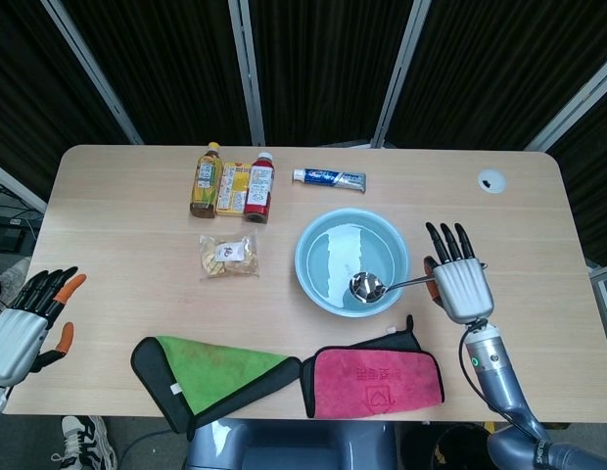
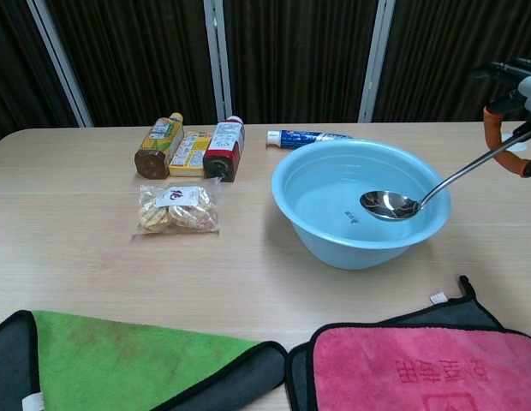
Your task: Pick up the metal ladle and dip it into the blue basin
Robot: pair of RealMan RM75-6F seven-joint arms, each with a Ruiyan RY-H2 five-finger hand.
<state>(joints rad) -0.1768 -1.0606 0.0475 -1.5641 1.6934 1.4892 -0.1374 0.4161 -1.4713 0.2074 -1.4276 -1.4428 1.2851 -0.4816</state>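
Note:
The metal ladle [image 1: 367, 287] [image 2: 389, 204] hangs with its bowl over the blue basin [image 1: 313, 269] [image 2: 310, 223], at about the height of its rim. Its long handle slopes up to the right into my right hand [image 1: 458, 285] [image 2: 516, 94], which pinches it beside the basin's right rim with the other fingers stretched out. The basin stands right of the table's middle; it holds water. My left hand [image 1: 22, 324] hovers off the table's front left corner, fingers spread, holding nothing.
Two bottles and a yellow pack [image 1: 231, 184] lie behind a snack bag [image 1: 228, 257]. A toothpaste tube [image 1: 329, 177] lies behind the basin. A green cloth [image 1: 208, 378] and a pink cloth [image 1: 372, 380] lie along the front edge. A cable hole [image 1: 491, 179] is at far right.

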